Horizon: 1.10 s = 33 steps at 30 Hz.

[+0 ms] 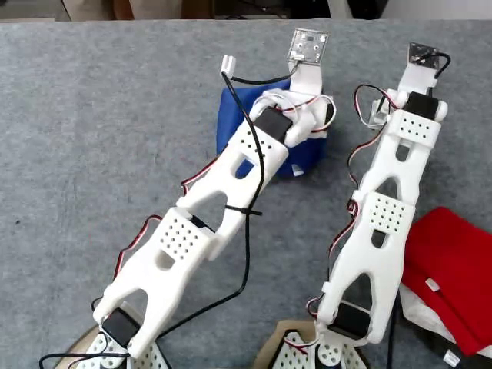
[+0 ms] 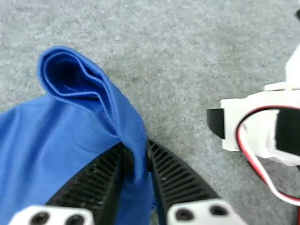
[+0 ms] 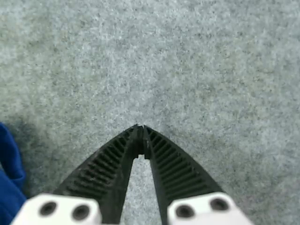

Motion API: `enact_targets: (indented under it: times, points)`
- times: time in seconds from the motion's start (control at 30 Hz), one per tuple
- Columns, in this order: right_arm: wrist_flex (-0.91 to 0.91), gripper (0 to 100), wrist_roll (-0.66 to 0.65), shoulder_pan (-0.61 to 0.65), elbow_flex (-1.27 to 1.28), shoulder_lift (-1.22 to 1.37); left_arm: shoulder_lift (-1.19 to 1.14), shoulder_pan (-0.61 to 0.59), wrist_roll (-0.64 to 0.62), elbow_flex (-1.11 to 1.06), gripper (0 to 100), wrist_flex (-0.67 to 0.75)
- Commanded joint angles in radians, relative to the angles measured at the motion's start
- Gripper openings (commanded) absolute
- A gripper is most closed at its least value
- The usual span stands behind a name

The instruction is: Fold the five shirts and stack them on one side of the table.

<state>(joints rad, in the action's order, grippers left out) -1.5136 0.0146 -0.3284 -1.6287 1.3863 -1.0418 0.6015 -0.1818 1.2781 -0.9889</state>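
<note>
1. The left hand pinches a raised fold of a bright blue fabric shirt. The cloth is squeezed between its black ribbed fingers.
2. The shirt lies bunched on the grey felt-covered counter, toward the far edge and about midway across. One rolled lip stands up beyond the pinch.
3. The right hand hangs just beside the shirt, on the side toward the counter's right edge. Its fingers are pressed together on nothing, above bare counter.
4. A folded red fabric shirt rests at the counter's right edge, toward the near corner, on top of a pale cloth.
5. The step in hand looks like folding the blue shirt. Doing it well probably calls for:
   - a firm pinch through all layers;
   - a low, straight carry across the shirt so the fold lands flat;
   - the right hand pressing the opposite edge so the cloth cannot slide.
</note>
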Motion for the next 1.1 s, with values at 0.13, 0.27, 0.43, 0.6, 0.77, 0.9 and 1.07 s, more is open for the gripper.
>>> enact_targets:
  times: [0.13, 0.27, 0.43, 0.6, 0.77, 0.9, 1.07]
  points:
    - [0.015, 0.5, 0.009, -0.013, -0.039, -0.018, 0.022, -0.049, -0.121, 0.025, 20, 0.023]
    - [0.005, 0.5, 0.009, -0.012, -0.041, -0.019, 0.025, -0.140, -0.121, 0.060, 19, 0.017]
    - [-0.084, 0.5, -0.026, 0.007, -0.038, -0.134, 0.004, -0.258, -0.100, 0.012, 6, -0.009]
    - [-0.273, 0.5, -0.143, 0.117, -0.033, -0.277, -0.050, -0.293, -0.103, -0.037, 2, -0.018]
    - [-0.276, 0.4, -0.193, 0.214, 0.209, -0.424, -0.064, -0.334, -0.103, -0.029, 2, -0.103]
    - [-0.273, 0.4, -0.235, 0.297, 0.559, -0.584, -0.067, -0.390, -0.103, -0.034, 2, -0.101]
    - [-0.155, 0.4, -0.250, 0.314, 0.808, -0.656, -0.087, -0.419, -0.103, -0.031, 2, -0.080]
